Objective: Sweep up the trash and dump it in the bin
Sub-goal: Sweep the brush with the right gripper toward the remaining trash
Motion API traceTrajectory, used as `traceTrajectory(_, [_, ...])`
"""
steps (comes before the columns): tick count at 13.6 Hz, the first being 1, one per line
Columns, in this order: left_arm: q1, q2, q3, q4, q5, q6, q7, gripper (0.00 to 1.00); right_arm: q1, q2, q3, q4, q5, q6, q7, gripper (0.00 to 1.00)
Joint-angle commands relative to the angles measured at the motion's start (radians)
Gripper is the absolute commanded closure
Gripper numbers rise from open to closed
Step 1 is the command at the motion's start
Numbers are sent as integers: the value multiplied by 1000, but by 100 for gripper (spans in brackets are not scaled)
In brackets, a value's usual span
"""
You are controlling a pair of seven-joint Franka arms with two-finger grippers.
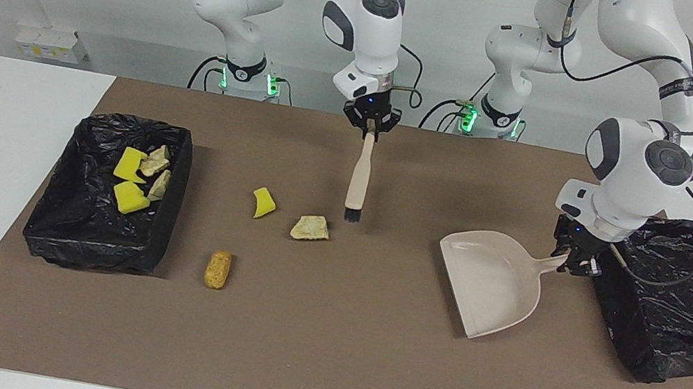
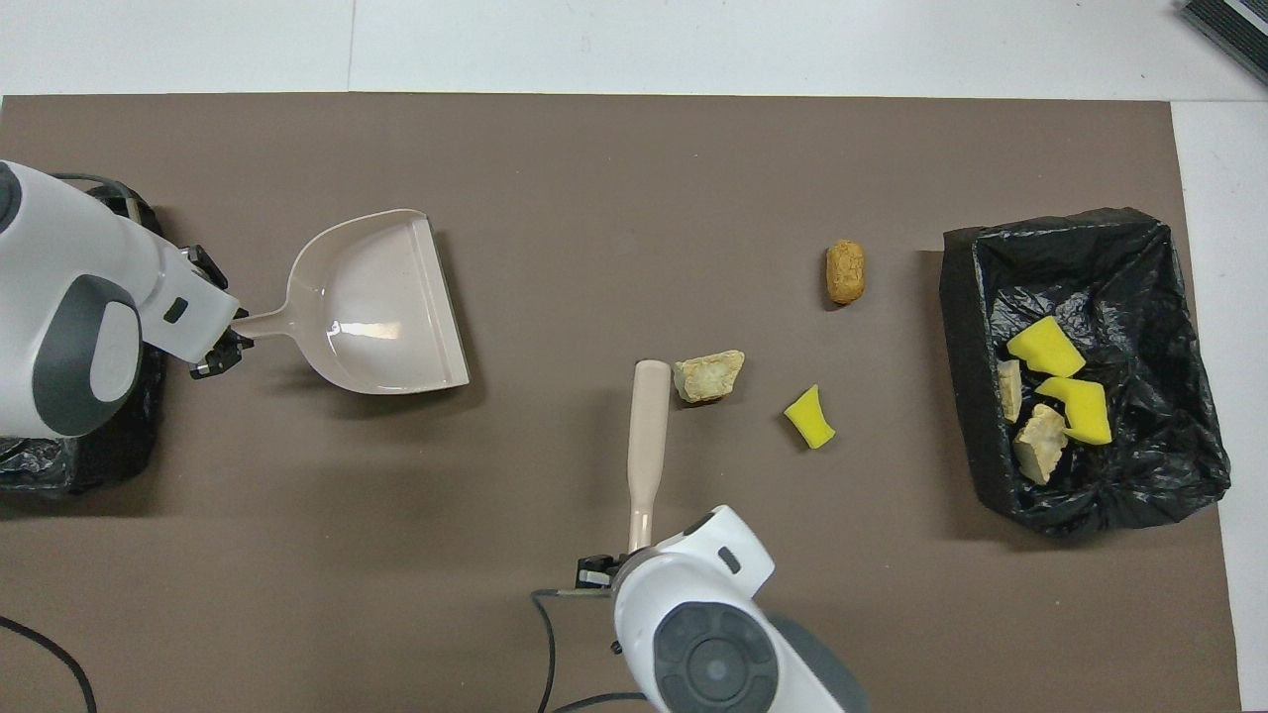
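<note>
My right gripper (image 1: 368, 129) (image 2: 634, 557) is shut on the handle of the beige brush (image 1: 358, 179) (image 2: 646, 436). The brush hangs bristles-down, low over the mat beside a pale beige chunk (image 1: 310, 228) (image 2: 708, 376). A yellow sponge bit (image 1: 263, 202) (image 2: 809, 417) and a golden-brown roll (image 1: 218, 269) (image 2: 845, 271) lie close by on the mat. My left gripper (image 1: 573, 262) (image 2: 220, 349) is shut on the handle of the beige dustpan (image 1: 493, 286) (image 2: 381, 307), whose mouth faces the trash. No green-topped sponge shows.
A black-lined bin (image 1: 91, 250) (image 2: 956, 327) at the right arm's end holds two yellow sponge bits and some beige chunks. A second black-lined bin (image 1: 676, 327) (image 2: 89, 446) stands at the left arm's end, under my left wrist. A brown mat (image 1: 319, 359) covers the table.
</note>
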Motion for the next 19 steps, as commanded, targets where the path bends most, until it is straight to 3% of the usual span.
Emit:
traceTrajectory(1, [-96,-21,11,-37,9,26,-109,100,-121,-15,10,7,2,-6,-81,100])
traceTrajectory(6, [-251,-28,15,-57,11,8,-281,100,-405,166,10,213,-1,-33,-432,100])
traceTrajectory(10, [-314,-53,17,-100,29,9,-338,100,-546,285,10,409,-124,-194,-590,100])
traceTrajectory(14, [-332,-87,14,-152,83,20,-365,100,-659,359,9,426,-182,-199,-771,100])
traceTrajectory(19, [-366,-105,15,-174,84,17,-462,100,-635,355,16,336,-182,-208,-759,100])
